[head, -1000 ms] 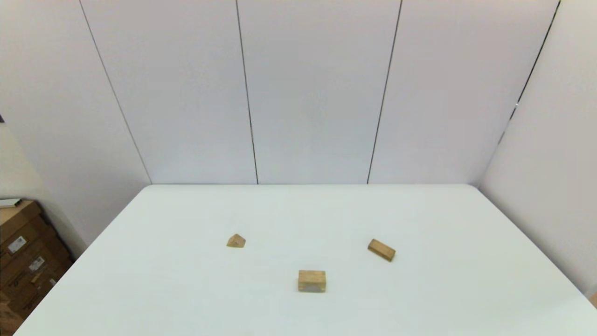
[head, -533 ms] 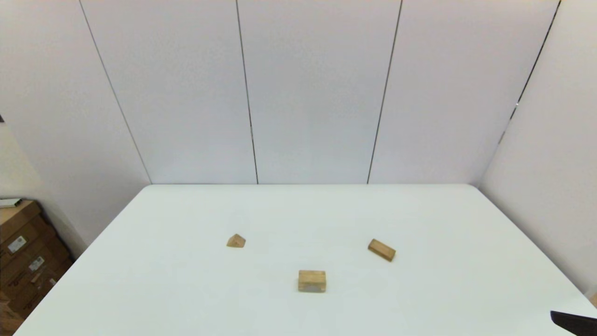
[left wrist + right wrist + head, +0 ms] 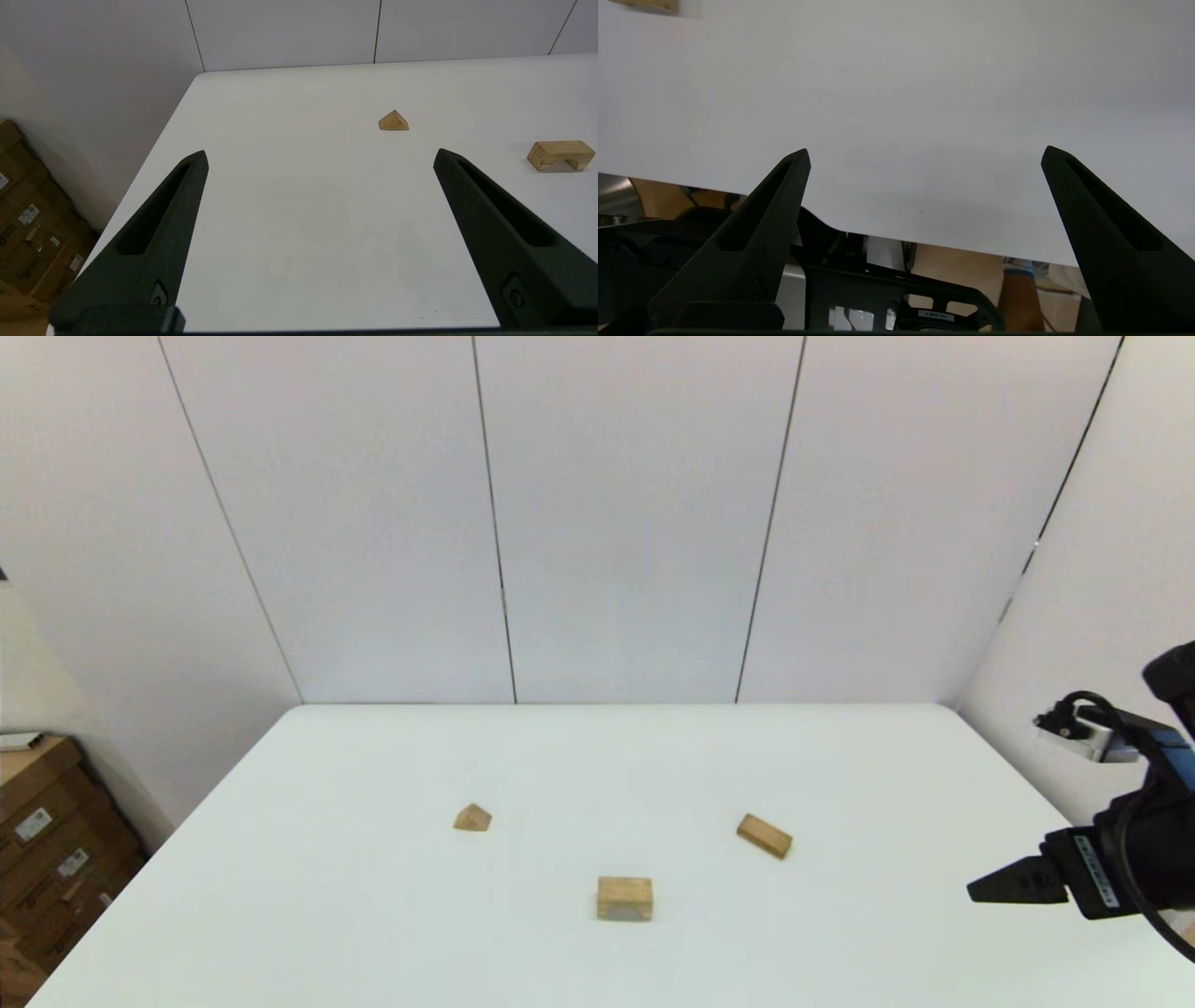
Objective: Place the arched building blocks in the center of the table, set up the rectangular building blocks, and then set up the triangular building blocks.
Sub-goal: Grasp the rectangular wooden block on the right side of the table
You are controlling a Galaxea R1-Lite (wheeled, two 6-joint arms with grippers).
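1. The arched block (image 3: 625, 898) sits on the white surface (image 3: 373, 915), hollow face downward, as the left wrist view shows (image 3: 560, 155). It is the landmark here, lying nearest the robot's edge of the three blocks.
2. The triangular block (image 3: 472, 818) rests farther from the robot than the arched block and to its left, well apart from it, ridge up.
3. The rectangular block (image 3: 764, 835) lies flat, farther back than the arched block and to its right, turned at an angle.
4. The right claw (image 3: 990, 889) hangs above the surface's right edge, well right of the arched block, pointing toward it; its fingers (image 3: 756, 233) are spread wide and hold nothing.
5. The left claw (image 3: 320, 156) hovers to the left of the arched block, fingers wide apart, empty.
6. Cardboard boxes (image 3: 47, 859) stand beside the surface, far left of the arched block.
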